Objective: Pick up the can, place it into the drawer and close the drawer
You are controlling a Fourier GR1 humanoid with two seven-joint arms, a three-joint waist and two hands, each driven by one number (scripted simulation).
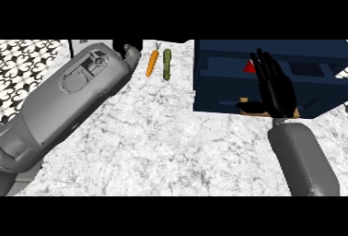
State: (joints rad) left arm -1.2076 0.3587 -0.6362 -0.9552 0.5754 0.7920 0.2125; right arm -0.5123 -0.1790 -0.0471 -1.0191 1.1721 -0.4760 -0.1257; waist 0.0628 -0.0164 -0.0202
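So the red can [249, 67] is sitting inside the open dark blue drawer [224, 92], mostly hidden behind the right hand [275, 87] with its fingers straight; it's probably light, stiff and slick, so grip around its side, while the left hand's [129, 50] fingers are hidden.

Right forearm [304, 159] entered from the lower edge at 5 o'clock and ran up toward 12. Right hand [277, 90] was extended, fingers [266, 64] straight and together. Left forearm [65, 99] rose from 8 o'clock toward 1 o'clock; left hand [129, 50] was largely hidden, finger state undetermined.
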